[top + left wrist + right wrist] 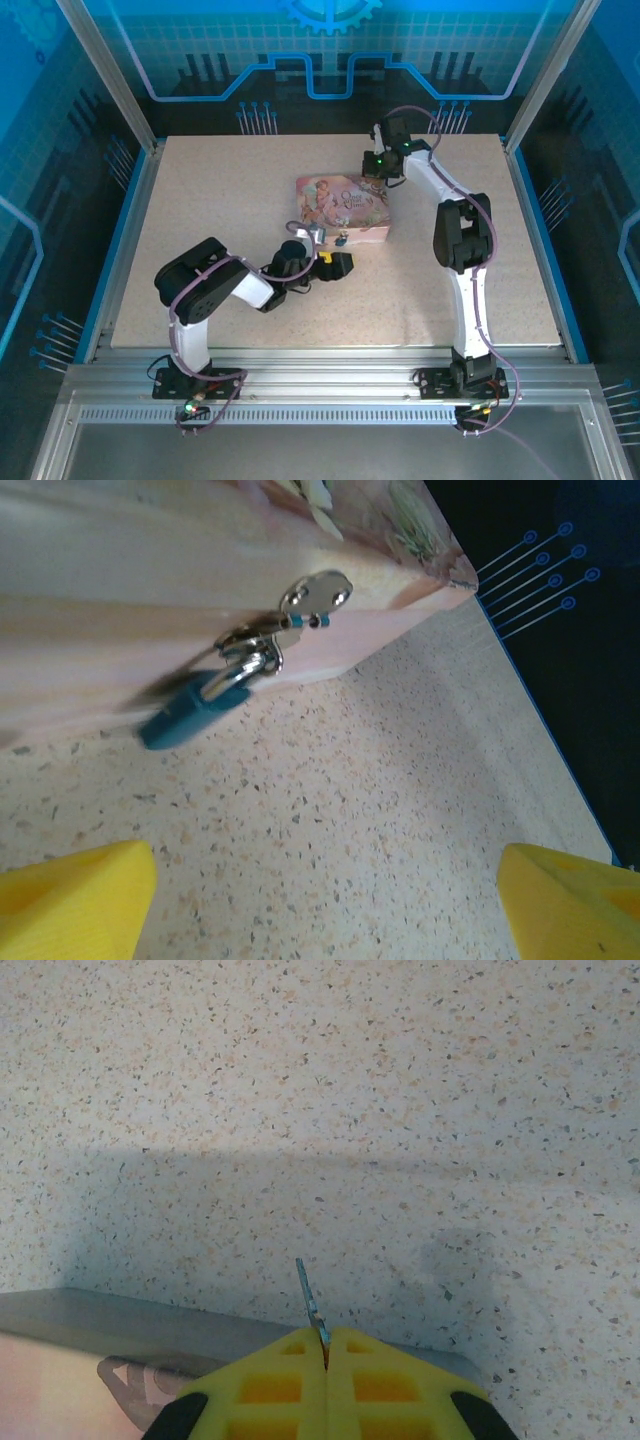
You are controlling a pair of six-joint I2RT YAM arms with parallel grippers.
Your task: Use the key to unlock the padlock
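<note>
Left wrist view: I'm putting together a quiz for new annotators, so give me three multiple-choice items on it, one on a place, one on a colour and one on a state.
1. Where is the padlock?
A. Hanging at the side wall of the pink tin
B. Lying loose in the middle of the table
C. Between the gripper's fingertips

2. What colour are the fingertips of the left gripper?
A. Red
B. Yellow
C. White

3. How does the left gripper stand?
A. Shut on the padlock
B. Shut on nothing
C. Open, holding nothing

Answers: A, the shackle hooks a fitting on the tin's wall. B, both tips at the bottom corners are yellow. C, the tips sit far apart with bare table between them.
</note>
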